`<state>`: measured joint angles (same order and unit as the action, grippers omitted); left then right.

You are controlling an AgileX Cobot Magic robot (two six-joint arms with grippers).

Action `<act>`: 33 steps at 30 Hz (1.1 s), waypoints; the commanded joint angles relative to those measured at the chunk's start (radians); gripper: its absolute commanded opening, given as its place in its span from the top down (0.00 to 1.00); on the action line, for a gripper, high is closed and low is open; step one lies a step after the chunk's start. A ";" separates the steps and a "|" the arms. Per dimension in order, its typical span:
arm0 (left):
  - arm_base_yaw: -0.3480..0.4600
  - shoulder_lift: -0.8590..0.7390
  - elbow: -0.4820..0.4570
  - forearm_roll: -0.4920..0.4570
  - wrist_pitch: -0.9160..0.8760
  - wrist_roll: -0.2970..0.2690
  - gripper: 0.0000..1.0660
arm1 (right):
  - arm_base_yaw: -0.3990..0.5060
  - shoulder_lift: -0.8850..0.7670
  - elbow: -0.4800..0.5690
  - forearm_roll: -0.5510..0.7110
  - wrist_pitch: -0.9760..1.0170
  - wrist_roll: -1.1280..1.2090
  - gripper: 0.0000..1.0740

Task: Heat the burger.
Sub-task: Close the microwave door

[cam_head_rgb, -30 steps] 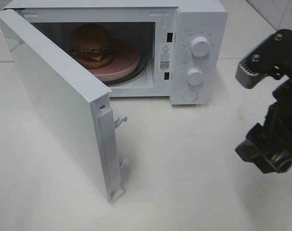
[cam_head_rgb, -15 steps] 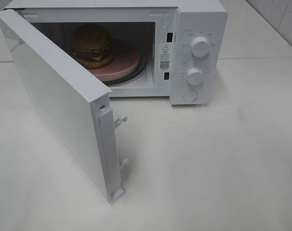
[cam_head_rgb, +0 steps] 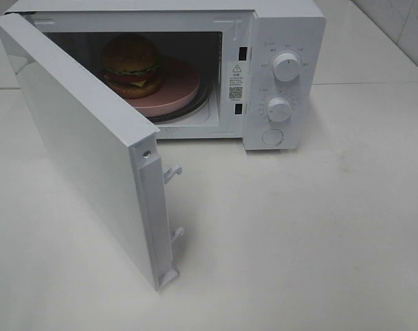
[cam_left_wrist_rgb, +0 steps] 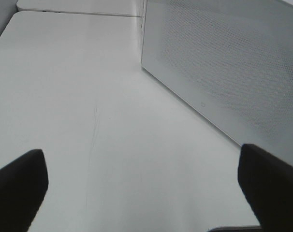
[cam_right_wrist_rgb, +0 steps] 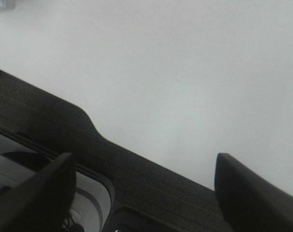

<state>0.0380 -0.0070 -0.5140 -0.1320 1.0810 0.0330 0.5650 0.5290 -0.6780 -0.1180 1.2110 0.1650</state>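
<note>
White microwave is standing at the back of a white counter, its door hanging wide open toward the front-left, w/ two latch hooks sticking out of the free edge. The burger is sitting inside the cavity, upright, on the left part of a pink round plate; bun, lettuce, tomato and cheese layers are showing. The plate is resting on the glass turntable. On the control panel at the right, an upper dial and a lower dial are sitting one above the other, w/ a round button just below. Left claw, seen from its wrist cam, is hovering over bare counter w/ both fingers spread fully wide and nothing btwn them; the door's meshed panel is standing near it, not touching. Right claw, seen from its wrist cam, is also gaping wide and gripping nothing, hanging over counter and a dark textured band that can't be identified.
</note>
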 commanded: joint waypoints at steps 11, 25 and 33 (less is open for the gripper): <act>0.002 -0.015 0.000 0.005 -0.014 0.002 0.06 | -0.389 -0.300 0.135 0.041 -0.083 -0.064 0.29; 0.002 -0.015 0.000 0.005 -0.014 0.002 0.06 | -0.522 -0.504 0.181 0.104 -0.216 -0.086 0.29; 0.002 -0.015 0.000 0.005 -0.014 0.002 0.06 | -0.538 -0.559 0.181 0.104 -0.216 -0.086 0.29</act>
<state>0.0380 -0.0070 -0.5140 -0.1320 1.0810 0.0330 0.0330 -0.0060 -0.4990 -0.0190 1.0090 0.0920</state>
